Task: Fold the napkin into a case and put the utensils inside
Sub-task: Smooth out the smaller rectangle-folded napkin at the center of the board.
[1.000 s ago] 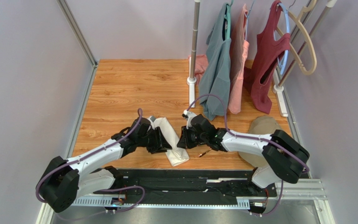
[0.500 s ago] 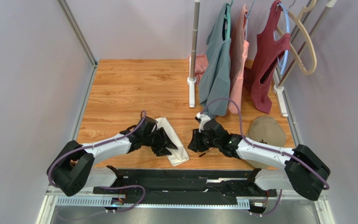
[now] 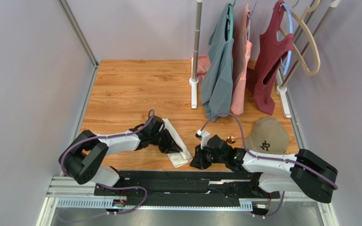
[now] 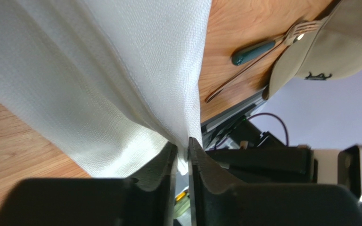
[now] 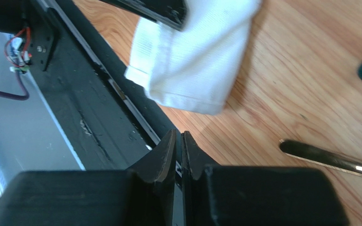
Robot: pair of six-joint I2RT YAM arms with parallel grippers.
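Left jaws pinched nearly closed on a fold of the napkin (image 4: 98,70), near-centre of the worktop (image 3: 131,89). Right jaws almost closed and empty, just right of the napkin's near end. The utensils (image 4: 256,48) lie further right by the cap (image 3: 267,139), long axes slanting near-left to far-right. Right arm nearer.

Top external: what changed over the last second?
The right hand pulled back toward the near edge of the table, uncovering the cap. The left hand shifted a little to the right over the napkin and pinches it. Napkin and hanging clothes stayed put.
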